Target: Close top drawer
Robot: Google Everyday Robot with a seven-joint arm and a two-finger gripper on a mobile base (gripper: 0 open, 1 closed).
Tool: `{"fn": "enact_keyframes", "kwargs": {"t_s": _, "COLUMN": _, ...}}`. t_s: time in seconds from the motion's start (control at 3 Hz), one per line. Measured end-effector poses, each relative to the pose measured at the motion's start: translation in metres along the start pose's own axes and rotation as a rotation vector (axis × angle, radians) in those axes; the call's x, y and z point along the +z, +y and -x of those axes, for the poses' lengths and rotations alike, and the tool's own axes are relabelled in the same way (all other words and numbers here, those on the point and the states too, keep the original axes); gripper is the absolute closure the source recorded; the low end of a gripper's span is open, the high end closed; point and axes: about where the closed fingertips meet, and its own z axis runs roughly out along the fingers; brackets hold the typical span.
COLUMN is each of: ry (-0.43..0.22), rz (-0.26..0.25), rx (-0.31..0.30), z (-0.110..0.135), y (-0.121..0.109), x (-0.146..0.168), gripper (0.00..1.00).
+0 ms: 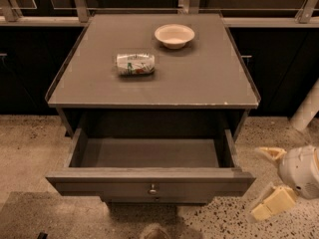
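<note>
Top drawer (149, 180) pulled out, claw (266, 180) at its right
The drawer stood open below the tabletop (199, 78), its front running left to right (knob (152, 188) at centre). The claw was near the front's right end, fingers apart, holding nothing.

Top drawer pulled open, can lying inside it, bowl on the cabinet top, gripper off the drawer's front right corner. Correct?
No. The camera view shows the can lying on the cabinet top, left of the bowl; the open top drawer is empty. The gripper is off its front right corner.
</note>
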Motion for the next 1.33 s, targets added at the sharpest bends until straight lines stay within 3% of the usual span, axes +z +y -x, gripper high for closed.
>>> {"fn": "enact_keyframes", "kwargs": {"t_s": 0.33, "ry": -0.038, "rz": 0.010, "rx": 0.033, "z": 0.001, "y": 0.003, "x": 0.002, "gripper": 0.18}}
{"fn": "enact_keyframes", "kwargs": {"t_s": 1.0, "ry": -0.058, "rz": 0.026, "rx": 0.032, "z": -0.011, "y": 0.010, "x": 0.007, "gripper": 0.64}}
{"fn": "enact_keyframes", "kwargs": {"t_s": 1.33, "ry": -0.102, "rz": 0.026, "rx": 0.075, "z": -0.055, "y": 0.020, "x": 0.029, "gripper": 0.87}}
